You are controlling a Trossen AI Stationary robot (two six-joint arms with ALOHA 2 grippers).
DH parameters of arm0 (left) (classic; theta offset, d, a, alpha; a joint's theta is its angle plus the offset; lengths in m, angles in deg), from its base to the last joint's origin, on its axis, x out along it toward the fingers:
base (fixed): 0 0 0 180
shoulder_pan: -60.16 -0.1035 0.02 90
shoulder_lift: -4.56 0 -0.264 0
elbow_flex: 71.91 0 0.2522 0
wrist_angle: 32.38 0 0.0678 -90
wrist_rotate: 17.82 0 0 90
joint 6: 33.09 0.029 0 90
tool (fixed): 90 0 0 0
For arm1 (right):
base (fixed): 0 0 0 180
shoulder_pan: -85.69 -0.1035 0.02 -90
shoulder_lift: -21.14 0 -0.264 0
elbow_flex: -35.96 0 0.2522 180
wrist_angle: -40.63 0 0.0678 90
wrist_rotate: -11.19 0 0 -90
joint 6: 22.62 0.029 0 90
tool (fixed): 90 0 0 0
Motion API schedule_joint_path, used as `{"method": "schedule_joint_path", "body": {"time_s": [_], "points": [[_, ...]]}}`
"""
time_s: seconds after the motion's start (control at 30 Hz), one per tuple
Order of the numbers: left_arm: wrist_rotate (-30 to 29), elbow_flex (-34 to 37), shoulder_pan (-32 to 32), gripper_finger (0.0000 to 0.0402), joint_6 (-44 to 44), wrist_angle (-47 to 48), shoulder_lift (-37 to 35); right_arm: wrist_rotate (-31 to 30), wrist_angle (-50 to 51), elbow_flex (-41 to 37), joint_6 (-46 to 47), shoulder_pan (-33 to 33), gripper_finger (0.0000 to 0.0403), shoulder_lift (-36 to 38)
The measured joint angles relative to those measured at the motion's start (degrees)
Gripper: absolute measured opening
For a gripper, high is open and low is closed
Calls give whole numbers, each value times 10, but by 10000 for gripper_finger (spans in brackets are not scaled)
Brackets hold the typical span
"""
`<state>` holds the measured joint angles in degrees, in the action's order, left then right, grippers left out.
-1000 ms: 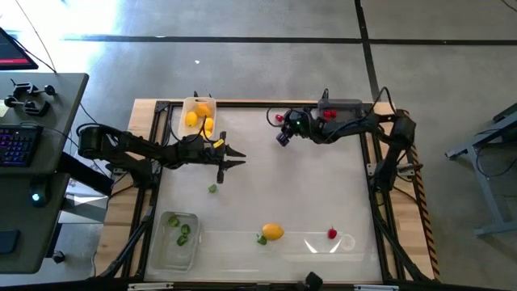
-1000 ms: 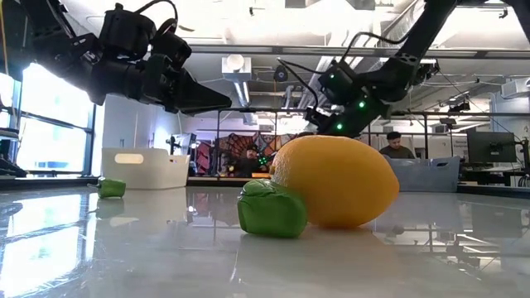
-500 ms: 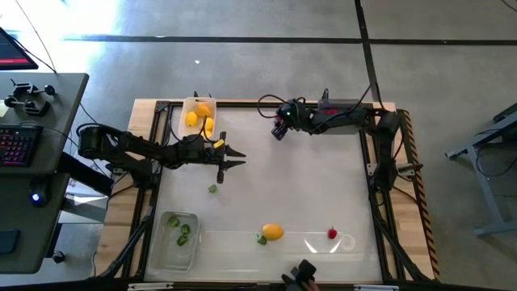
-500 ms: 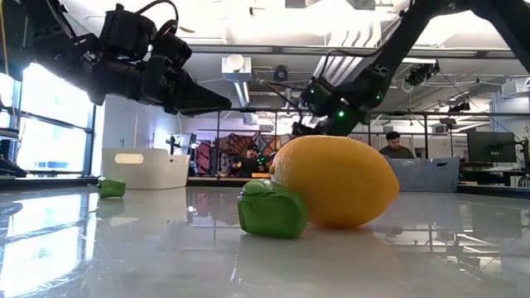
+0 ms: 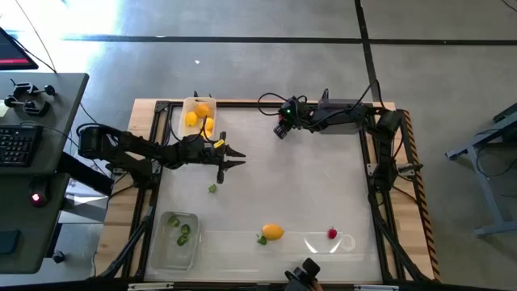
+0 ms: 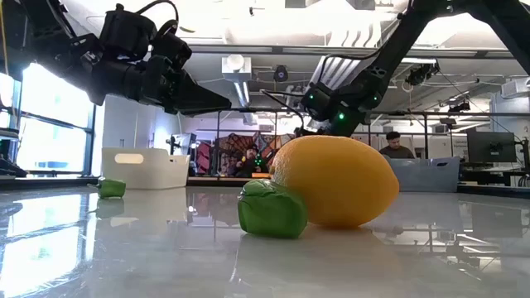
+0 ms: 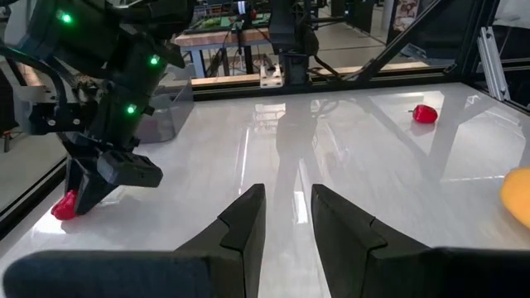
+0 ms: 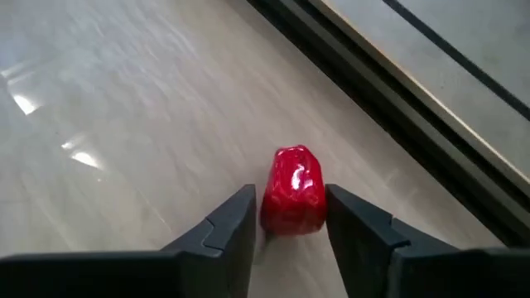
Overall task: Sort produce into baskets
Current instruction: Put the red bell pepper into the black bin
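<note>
High view first: the right gripper (image 5: 280, 131) sits low at the far edge of the surface (image 5: 307, 186), and its wrist camera shows a small red piece (image 8: 293, 189) standing on the surface between the two parted fingers (image 8: 234, 222); whether they touch it I cannot tell. The left gripper (image 5: 240, 158) hangs over the left half of the surface, its fingers (image 7: 248, 219) held slightly apart with nothing between them.

A white tray (image 5: 197, 118) at the far left corner holds yellow pieces (image 5: 191, 119). A clear tray (image 5: 176, 240) at the near left corner holds green pieces (image 5: 183, 232). One tiny green piece (image 5: 213, 189) lies loose on the surface near the left gripper. Along the near edge a yellow-orange fruit (image 5: 273, 232) rests with a green piece (image 5: 262, 239) touching it, and the low view shows the two pressed side by side. Farther right along that edge sits another red piece (image 5: 332, 234).
</note>
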<state>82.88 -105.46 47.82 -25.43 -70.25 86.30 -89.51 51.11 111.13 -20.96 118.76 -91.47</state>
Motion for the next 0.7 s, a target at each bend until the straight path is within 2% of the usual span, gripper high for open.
{"method": "schedule_joint_path", "body": {"time_s": [0.2,0.3,0.4,0.6,0.7], "points": [[0,0,0,85,0,0,0,0,20,0,14,3,164,0],[0,0,0,85,0,0,0,0,20,0,9,3,165,0],[0,0,0,85,0,0,0,0,20,0,6,1,139,0],[0,0,0,85,0,4,0,-4,26,0,4,-2,56,15],[0,0,0,85,0,5,0,-6,39,0,4,-10,38,38]]}}
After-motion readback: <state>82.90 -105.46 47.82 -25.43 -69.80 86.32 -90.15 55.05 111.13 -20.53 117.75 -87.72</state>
